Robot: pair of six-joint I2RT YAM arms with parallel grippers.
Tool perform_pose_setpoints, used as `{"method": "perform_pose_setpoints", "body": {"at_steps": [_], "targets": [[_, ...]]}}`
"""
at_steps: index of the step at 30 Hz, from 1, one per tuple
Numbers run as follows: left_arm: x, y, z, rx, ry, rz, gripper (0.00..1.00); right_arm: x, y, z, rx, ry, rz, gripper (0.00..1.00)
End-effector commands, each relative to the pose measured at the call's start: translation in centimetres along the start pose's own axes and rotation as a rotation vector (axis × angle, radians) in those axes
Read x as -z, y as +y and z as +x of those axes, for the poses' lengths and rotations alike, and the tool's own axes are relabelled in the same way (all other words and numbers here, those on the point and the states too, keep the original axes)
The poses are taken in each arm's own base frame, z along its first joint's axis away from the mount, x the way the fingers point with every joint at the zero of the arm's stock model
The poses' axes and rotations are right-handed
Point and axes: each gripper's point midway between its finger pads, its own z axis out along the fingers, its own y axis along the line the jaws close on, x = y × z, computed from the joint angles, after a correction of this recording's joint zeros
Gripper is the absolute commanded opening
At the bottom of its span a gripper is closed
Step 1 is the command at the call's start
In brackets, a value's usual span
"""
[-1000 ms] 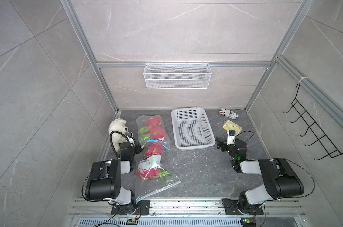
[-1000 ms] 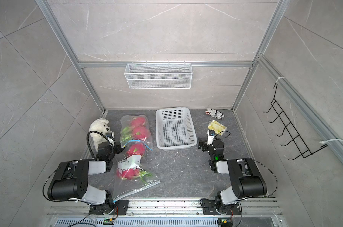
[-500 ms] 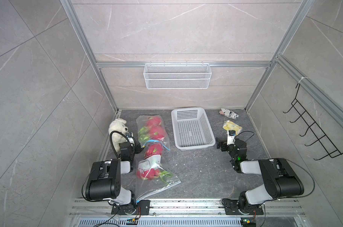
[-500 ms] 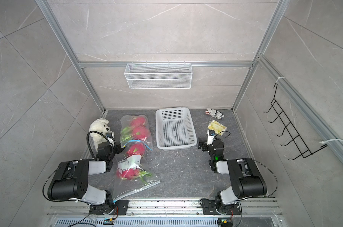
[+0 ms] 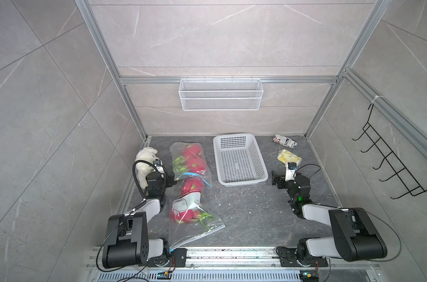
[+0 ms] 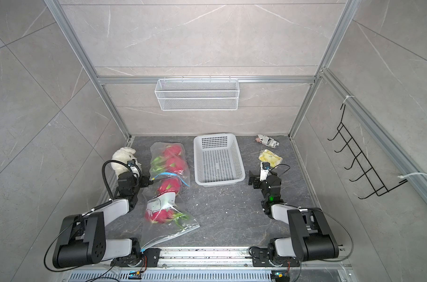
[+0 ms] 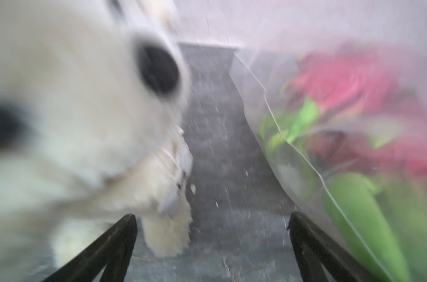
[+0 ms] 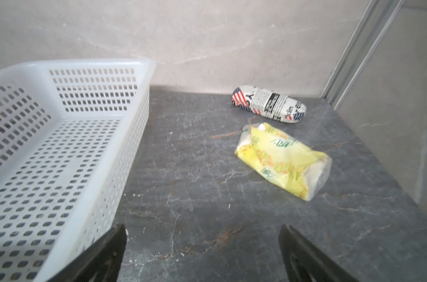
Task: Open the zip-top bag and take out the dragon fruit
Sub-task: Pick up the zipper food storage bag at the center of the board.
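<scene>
While left hand (image 7: pixel 212 216) and right hand (image 8: pixel 202 227) gape empty, dragon fruit (image 5: pixel 192 160) show magenta, green-tipped skin.

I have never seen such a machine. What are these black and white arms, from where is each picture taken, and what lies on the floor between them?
These are two robot arms, each ending in a two-finger hand. Two pictures look down on the whole scene; two come from cameras on the wrists. On the dark surface lie two clear zip-top bags holding pink dragon fruit, a white basket, a plush toy, a yellow packet and a printed case. The left hand and the right hand are open and hold nothing.
</scene>
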Motion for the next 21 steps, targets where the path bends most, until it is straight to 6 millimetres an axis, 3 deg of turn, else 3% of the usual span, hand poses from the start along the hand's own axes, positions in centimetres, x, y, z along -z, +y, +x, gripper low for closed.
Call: {"method": "perform_pose_setpoints", "body": {"at_steps": [1,4,8,12,18,21], "targets": [[1.5,1.4,-4.9,0.095,-0.052,-0.089,1.00,0.2,-1.5,-1.2,-0.072,0.119,0.091,0.99],[2.2,1.6,-6.8,0.191,-0.043,-0.106,1.00,0.2,-1.3,-2.6,-0.114,0.245,0.091,0.99],[2.8,1.6,-7.9,0.312,-0.054,-0.104,1.00,0.4,-0.7,-4.1,-0.190,0.358,0.077,0.99],[3.7,0.4,-9.1,0.420,-0.043,-0.044,1.00,1.0,-0.2,-5.2,-0.296,0.463,0.083,0.99],[5.9,-3.9,-11.8,0.410,0.014,0.159,1.00,2.5,5.8,-7.7,-0.381,0.527,-0.253,0.99],[7.2,-6.3,-11.9,0.375,0.078,0.292,1.00,4.0,8.2,-7.9,-0.398,0.552,-0.364,0.99]]}}
